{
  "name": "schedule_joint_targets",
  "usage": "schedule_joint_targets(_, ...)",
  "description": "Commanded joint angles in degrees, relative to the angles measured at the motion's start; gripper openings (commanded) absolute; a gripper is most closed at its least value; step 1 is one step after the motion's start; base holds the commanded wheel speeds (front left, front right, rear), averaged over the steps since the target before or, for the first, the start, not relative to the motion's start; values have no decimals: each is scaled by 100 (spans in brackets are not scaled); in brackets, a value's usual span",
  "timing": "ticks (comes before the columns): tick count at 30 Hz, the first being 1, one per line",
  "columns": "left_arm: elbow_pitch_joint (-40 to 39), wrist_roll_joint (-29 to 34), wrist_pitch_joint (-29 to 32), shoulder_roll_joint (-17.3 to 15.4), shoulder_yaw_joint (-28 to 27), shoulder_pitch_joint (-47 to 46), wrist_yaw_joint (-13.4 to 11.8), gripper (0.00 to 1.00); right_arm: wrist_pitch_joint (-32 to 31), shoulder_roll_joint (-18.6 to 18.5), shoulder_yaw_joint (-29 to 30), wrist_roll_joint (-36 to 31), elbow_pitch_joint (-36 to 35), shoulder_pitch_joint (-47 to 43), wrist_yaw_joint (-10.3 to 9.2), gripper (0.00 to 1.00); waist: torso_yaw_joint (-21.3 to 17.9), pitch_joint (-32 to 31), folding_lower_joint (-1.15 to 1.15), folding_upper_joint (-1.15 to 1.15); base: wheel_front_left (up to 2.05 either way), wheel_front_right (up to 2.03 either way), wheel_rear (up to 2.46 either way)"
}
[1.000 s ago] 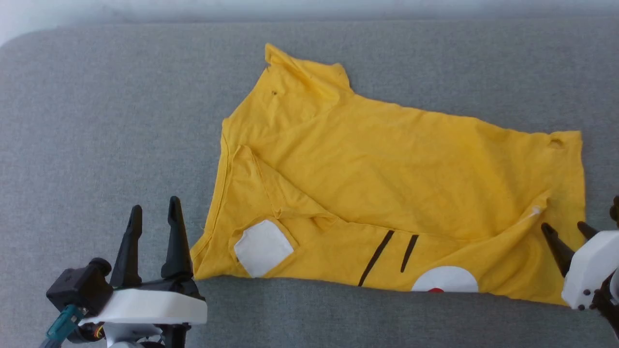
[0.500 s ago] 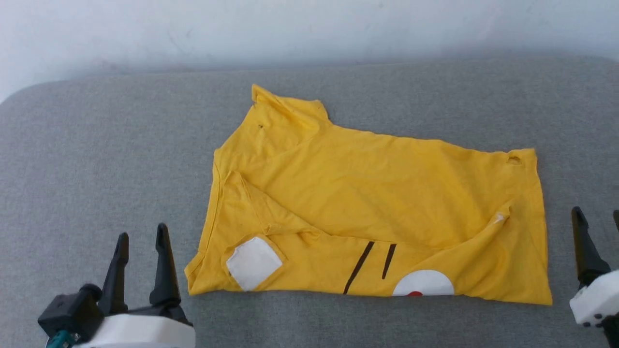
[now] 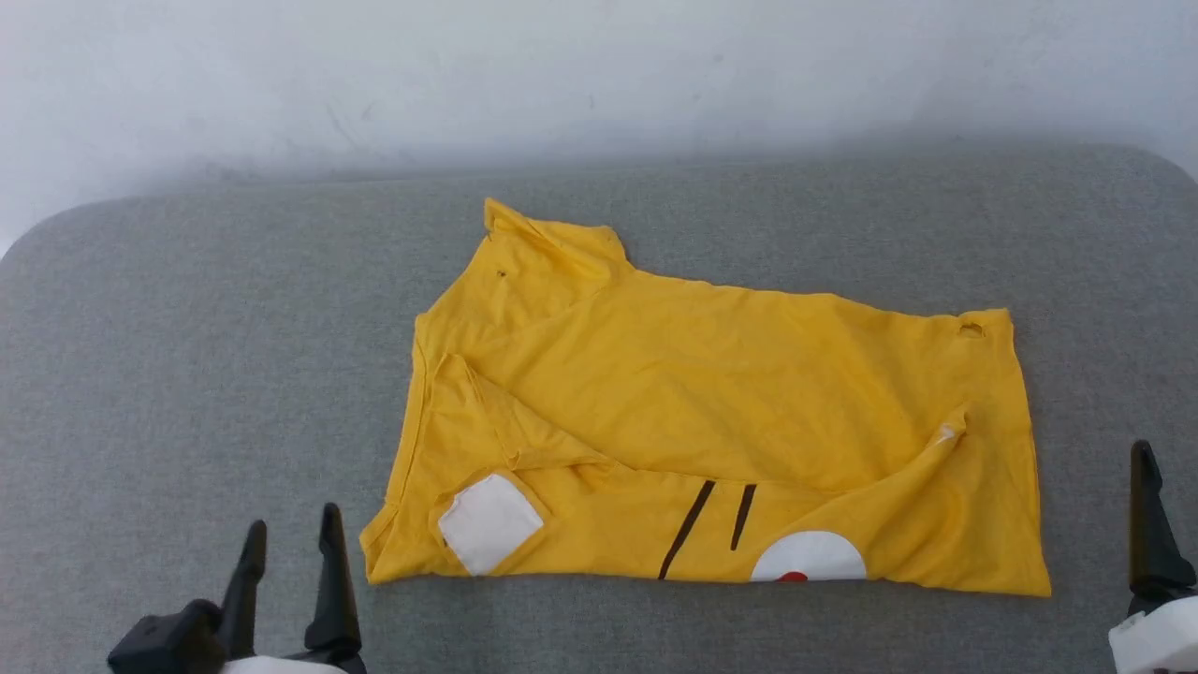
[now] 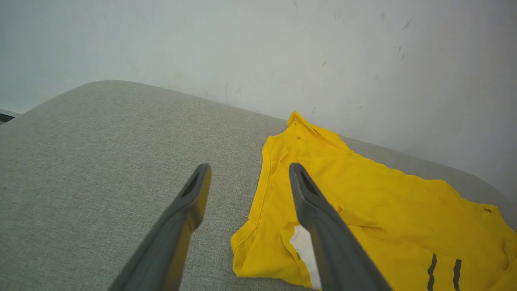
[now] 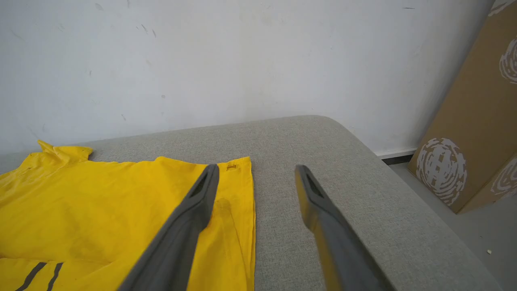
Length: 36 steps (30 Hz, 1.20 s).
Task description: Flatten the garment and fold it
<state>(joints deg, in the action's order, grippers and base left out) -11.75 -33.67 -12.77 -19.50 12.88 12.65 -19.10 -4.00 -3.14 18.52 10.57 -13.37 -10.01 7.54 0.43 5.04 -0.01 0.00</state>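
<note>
The garment [image 3: 711,412] is a bright yellow T-shirt lying partly folded over itself on the grey cushion, with a white patch [image 3: 489,521], two black stripes and a red-dotted white circle along its near edge. My left gripper [image 3: 292,522] stands open just off the garment's near left corner, apart from it. The left wrist view has the same open left gripper [image 4: 249,166] beside the shirt's hem [image 4: 363,194]. My right gripper [image 5: 256,167] is open and holds nothing, hovering by the garment's right edge [image 5: 101,202]; one right finger [image 3: 1146,524] rises at the far right.
The grey upholstered cushion [image 3: 187,328] has rounded far corners and ends at a white wall [image 3: 562,75]. Past its right end, a cardboard box [image 5: 476,121] with white prints leans over the floor [image 5: 484,234]. Bare cushion lies on both sides of the shirt.
The head camera has tilted up, so the whole picture shifted down and the wall came in. My right gripper drew off the garment's near right corner; both grippers sit lower in view. The shirt lies unchanged.
</note>
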Motion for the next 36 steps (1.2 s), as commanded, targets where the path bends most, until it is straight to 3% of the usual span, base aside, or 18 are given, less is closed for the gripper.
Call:
schedule_joint_targets(1, 29, 38, 117, -56, 39, -39, 56, 100, 13, 24, -6, 14, 22, -14, -5, 100, 20, -6, 1, 0, 0, 0, 0)
schedule_joint_targets(14, 493, 219, 2403, -722, 806, -1132, 193, 100, -78, 25, -163, 128, 101, 146, -5, 100, 46, 317, 1, 0, 0, 0, 0)
schedule_joint_targets(21, 877, 110, 3107, -714, 929, -1403, 73, 100, -46, 25, -188, 202, 190, 265, -5, 100, -61, 534, 1, 0, 0, 0, 0)
schedule_joint_targets(31, 1287, -164, 3550, -538, 958, -1469, -54, 100, -57, 26, -184, 219, 247, 379, -5, 100, -114, 699, 1, 0, 0, 0, 0)
schedule_joint_targets(32, 1338, -218, 3539, -495, 943, -1485, -44, 0, -96, 26, -201, 189, 242, 423, -5, 100, -107, 715, 1, 0, 0, 0, 0)
schedule_joint_targets(36, 1392, -329, 3414, -422, 875, -1501, 16, 0, -234, 26, -266, 64, 156, 554, -5, 100, -78, 732, 1, 0, 0, 0, 0)
